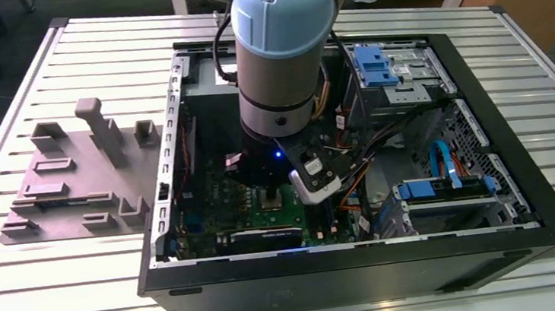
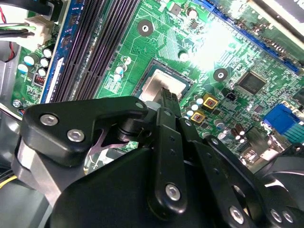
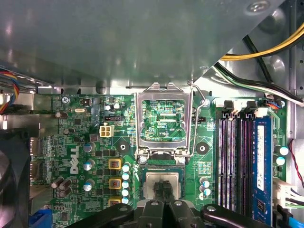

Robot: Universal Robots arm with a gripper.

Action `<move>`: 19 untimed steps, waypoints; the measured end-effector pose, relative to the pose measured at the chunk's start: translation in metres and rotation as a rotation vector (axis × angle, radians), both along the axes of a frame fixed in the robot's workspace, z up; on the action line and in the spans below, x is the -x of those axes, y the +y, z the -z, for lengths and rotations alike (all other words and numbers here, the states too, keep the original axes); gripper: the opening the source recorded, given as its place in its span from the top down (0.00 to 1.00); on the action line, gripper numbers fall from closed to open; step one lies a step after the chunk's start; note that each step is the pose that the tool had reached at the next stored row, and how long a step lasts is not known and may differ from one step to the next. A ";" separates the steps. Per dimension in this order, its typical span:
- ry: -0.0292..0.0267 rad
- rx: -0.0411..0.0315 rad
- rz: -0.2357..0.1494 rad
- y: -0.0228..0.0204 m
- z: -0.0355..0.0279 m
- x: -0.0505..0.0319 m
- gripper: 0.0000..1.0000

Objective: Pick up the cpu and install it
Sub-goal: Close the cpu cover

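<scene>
Black link bars of the pincer (image 2: 167,95) crowd the near part of the second wrist view and run together to one narrow tip. In the first wrist view its two fingertips (image 3: 159,190) sit side by side with just a thin seam between them, so the pincer is together and grips nothing. That tip is over the middle of the cpu (image 3: 151,184); whether it touches the metal top or hangs just above it, I cannot tell.

The cpu lies flat in its square socket on the green circuit board (image 3: 90,156). Just beside the socket a shiny metal frame (image 3: 138,121) stands upright and open, and the board shows through its window. Black memory slots (image 3: 232,161) run near the socket, with a blue memory stick (image 3: 261,166) beside them. Yellow and black cables (image 3: 266,45) cross the metal wall beyond.

In the middle of the exterior view the arm (image 1: 273,56) reaches down into an open computer case (image 1: 370,272) lying on a slatted metal desk (image 1: 67,298). A grey block of holders (image 1: 76,182) sits on the desk at the exterior view's left, just beside the case.
</scene>
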State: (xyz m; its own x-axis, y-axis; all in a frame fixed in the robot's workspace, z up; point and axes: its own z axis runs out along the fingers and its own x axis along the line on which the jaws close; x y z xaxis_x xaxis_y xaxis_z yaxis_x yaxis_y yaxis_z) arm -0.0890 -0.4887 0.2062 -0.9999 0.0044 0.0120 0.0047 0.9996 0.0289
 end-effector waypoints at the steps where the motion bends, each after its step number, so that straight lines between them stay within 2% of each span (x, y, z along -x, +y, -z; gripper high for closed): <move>1: 0.0000 0.0000 0.000 0.0000 0.0000 0.0000 0.90; 6: 0.0001 0.0001 0.000 0.0000 -0.0002 0.0000 0.90; 9: 0.0002 0.0003 0.000 -0.0001 -0.0024 0.0000 0.90; 16: 0.0001 0.0005 0.000 0.0000 -0.0121 -0.0002 0.90; 19: 0.0001 0.0052 0.000 0.0000 -0.0185 -0.0003 0.90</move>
